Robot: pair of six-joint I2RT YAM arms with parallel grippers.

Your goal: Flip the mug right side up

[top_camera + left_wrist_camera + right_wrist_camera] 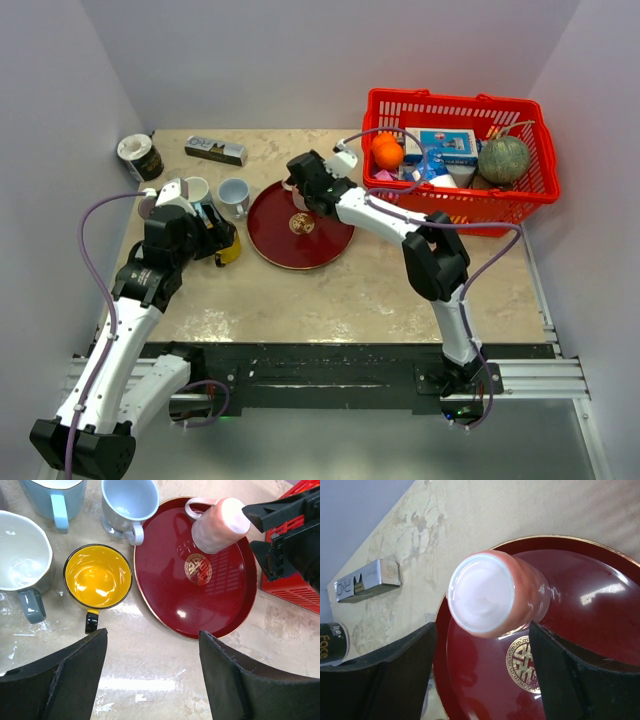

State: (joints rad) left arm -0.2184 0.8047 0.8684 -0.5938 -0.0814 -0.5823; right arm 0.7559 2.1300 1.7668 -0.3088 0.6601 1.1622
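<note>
A pink mug (495, 595) stands upside down on a dark red plate (580, 595), its white bottom facing my right wrist camera. In the left wrist view the mug (217, 522) sits at the plate's (200, 605) far edge with its handle to the left. My right gripper (482, 630) is open, the mug just ahead of its fingertips, not gripping. In the top view the right gripper (305, 187) hides most of the mug. My left gripper (152, 635) is open and empty over the mugs left of the plate (300, 238).
Upright mugs stand left of the plate: yellow (97, 575), grey-white (22, 560), light blue (52, 492) and pale blue (127, 502). A red basket (540, 190) of groceries stands at the back right. A black can (138, 157) and a small box (215, 150) lie at the back left.
</note>
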